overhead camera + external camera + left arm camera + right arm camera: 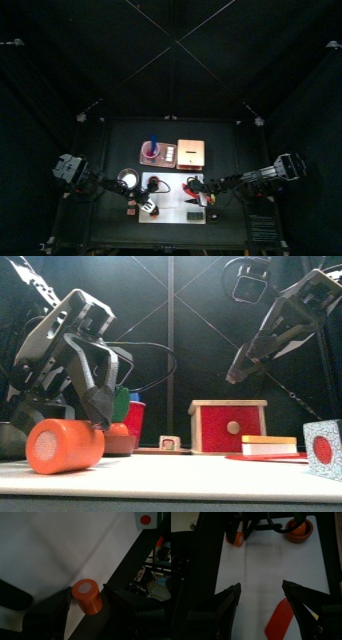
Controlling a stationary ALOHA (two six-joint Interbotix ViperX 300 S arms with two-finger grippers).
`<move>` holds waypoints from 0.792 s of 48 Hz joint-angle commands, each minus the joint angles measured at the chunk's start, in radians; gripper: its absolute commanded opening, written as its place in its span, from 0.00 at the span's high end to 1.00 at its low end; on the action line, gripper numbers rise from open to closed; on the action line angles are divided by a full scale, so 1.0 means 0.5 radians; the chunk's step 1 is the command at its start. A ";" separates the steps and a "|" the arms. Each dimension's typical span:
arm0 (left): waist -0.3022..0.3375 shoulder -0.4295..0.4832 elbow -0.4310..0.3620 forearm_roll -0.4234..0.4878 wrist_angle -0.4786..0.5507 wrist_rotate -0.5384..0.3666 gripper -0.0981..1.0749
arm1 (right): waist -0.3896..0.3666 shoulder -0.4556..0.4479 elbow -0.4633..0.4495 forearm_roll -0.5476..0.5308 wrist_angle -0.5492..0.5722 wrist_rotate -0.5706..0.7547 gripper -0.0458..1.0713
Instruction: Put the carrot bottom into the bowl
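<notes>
The carrot bottom (87, 596) is a stubby orange cylinder with a pale cut face, lying on the white board (60, 552) near its edge. My left gripper (87, 594) is open, one jaw on each side of the chunk. In the front view the carrot bottom (63, 446) lies at the front left under the left gripper (87, 381). The reddish bowl (298, 531) stands on the board's far corner, close behind the chunk (236, 538). My right gripper (261, 592) hangs open above the board, holding nothing.
A long flat red piece (281, 619) lies on the board under the right gripper. Behind the board stand a red wooden box (227, 424), a small cube (168, 442), stacked flat blocks (267, 444) and a dotted block (325, 451) at the right.
</notes>
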 commanded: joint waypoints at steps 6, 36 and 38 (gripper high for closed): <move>-0.009 0.000 -0.009 0.006 0.028 0.003 0.18 | 0.003 -0.031 -0.021 0.003 -0.006 0.006 0.10; 0.012 -0.202 -0.006 0.123 0.071 0.009 0.31 | 0.003 -0.031 -0.018 0.003 -0.006 0.012 0.10; 0.025 -0.252 0.003 0.147 0.074 0.009 0.31 | 0.003 -0.031 -0.018 0.003 -0.009 0.018 0.10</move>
